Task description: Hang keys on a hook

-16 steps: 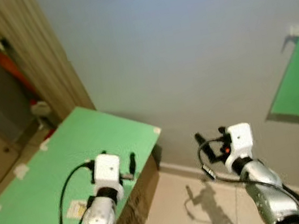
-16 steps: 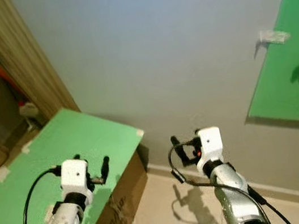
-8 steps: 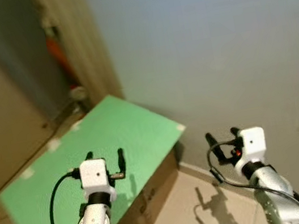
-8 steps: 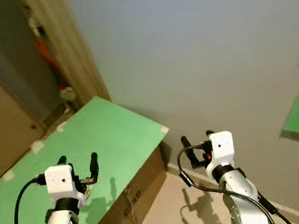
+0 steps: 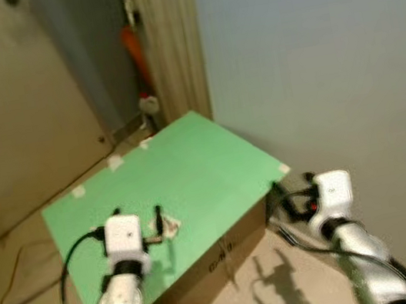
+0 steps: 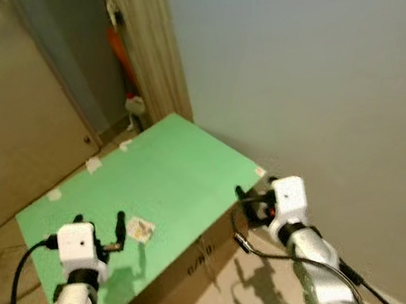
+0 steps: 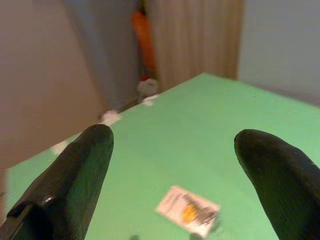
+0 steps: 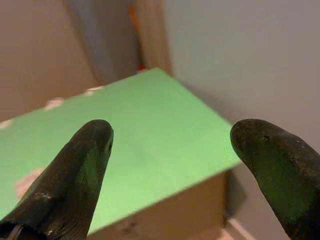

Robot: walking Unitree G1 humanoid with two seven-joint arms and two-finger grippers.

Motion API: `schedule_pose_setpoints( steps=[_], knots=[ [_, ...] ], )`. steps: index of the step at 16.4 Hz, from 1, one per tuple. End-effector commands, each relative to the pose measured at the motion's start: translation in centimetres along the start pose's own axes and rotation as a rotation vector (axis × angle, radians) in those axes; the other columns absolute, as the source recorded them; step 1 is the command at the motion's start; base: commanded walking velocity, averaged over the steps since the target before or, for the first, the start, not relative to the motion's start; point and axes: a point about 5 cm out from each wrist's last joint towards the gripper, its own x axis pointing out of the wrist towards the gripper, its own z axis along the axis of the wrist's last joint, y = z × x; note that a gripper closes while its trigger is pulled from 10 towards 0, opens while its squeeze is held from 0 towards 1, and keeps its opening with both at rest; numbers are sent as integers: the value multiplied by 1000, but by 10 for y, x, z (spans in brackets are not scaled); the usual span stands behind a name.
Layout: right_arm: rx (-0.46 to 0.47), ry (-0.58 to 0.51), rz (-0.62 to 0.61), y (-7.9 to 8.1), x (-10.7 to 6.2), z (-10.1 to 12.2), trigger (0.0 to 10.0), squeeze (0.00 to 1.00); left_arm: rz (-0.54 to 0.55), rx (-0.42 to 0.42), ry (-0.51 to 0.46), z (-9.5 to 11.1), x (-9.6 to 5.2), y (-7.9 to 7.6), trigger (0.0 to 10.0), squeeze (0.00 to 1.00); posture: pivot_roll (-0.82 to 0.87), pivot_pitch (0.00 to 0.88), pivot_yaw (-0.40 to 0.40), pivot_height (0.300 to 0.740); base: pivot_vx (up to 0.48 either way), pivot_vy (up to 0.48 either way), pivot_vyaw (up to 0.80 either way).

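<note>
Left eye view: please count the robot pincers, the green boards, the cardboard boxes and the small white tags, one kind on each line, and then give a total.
Pincers: 2 (left pincer, right pincer)
Green board: 1
Cardboard box: 1
White tag: 1
Total: 5

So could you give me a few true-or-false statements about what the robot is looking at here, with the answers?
1. A green sheet covers the top of a cardboard box. True.
2. The left gripper is clamped on a bunch of keys. False: its fingers stand apart with nothing between them.
3. A small tagged item lies on the green sheet, just ahead of the left gripper. True; it is too blurred to say whether it is the keys.
4. The right gripper rests flat on the green sheet. False: it hangs open in the air by the box's corner nearest the wall.
5. Something orange stands in the gap beside the wooden door frame. True.
</note>
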Motion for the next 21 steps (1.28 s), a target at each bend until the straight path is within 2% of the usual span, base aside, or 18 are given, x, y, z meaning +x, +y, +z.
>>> schedule_pose_setpoints(
  steps=[1, 3, 5, 7, 9, 11, 12, 14, 18, 21],
  knots=[
    [-16, 8, 4, -3, 2, 2, 10000, 0, 2, 4, 5, 0, 1, -2, 10000, 0, -151, 0, 71, 740, 0, 0, 581],
    [-30, 48, -1, -3, 4, -3, 10000, 0, 0, 18, 17, -1, 3, -1, 10000, 0, -146, 0, 68, 740, 0, 0, 609],
    [-30, 60, 4, -2, 7, -3, 10000, 0, -16, 65, 54, 1, 18, 5, 10000, 0, -137, 3, 61, 740, 0, 0, 0],
    [-28, 57, 7, -2, 10, -1, 10000, 0, -40, 71, 75, 2, 27, 5, 10000, 0, -134, 6, 58, 740, 0, 0, 0],
    [-36, 54, 21, 1, 13, 0, 10000, 0, -112, 89, 105, 2, 39, -7, 10000, 0, -135, 7, 57, 740, 0, 0, 0],
    [-36, 52, 24, 2, 14, 1, 10000, 0, -189, 97, 142, 0, 47, -26, 10000, 0, -132, 9, 52, 740, 0, 0, 0],
    [-39, 52, 31, 4, 13, 0, 10000, 0, -195, 86, 160, -2, 49, -31, 10000, 0, -140, 10, 54, 740, 0, 0, 0],
    [-41, 50, 35, 4, 10, -1, 10000, 0, -163, 72, 156, 0, 54, -31, 10000, 0, -151, 22, 53, 740, 0, 0, 0],
    [-67, 71, 28, -4, -17, -4, 10000, 0, -178, 150, 153, 7, 70, -38, 10000, 0, -226, 108, 35, 740, 0, 0, 0],
    [-110, 107, -17, -22, -60, -1, 10000, 0, -194, 151, 187, 4, 76, -42, 10000, 0, -345, 209, 16, 740, 0, 0, 0]
  ],
)
